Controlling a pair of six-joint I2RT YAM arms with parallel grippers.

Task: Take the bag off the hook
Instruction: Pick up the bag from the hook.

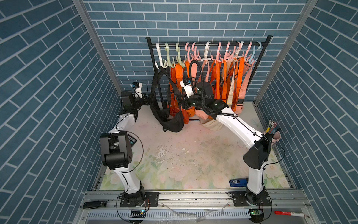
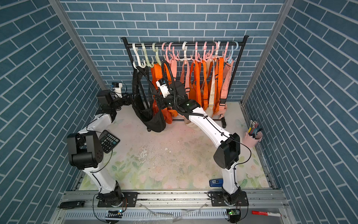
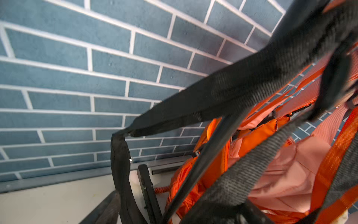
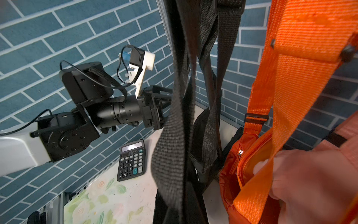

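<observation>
We see the black bag on the white hook at the end of the rack nearest the left arm. Its strap is looped over the hook's lower prong. Its body sags low under the rack, close to the counter, though we cannot tell whether it touches.

The left end effector sits on the outer side of the rack's end post, level with the middle of the strap. Its fingers are spread wide in the left wrist view, and black webbing passes down between them. We cannot tell whether either finger presses on the webbing (the right wrist view hides the tips behind the strap).

The right end effector reaches in from the other side, in front of the rack. It sits between the black bag and the orange bags that hang farther along the bar. Its jaws are pressed together. In both top views one run of the strap goes straight and taut from the hook down to it, so we read it as pinching that strap. The right wrist view agrees, with the webbing running down to the near edge of the picture, though the fingertips are out of frame.

Orange, beige and pink bags fill the far end of the rack.
</observation>
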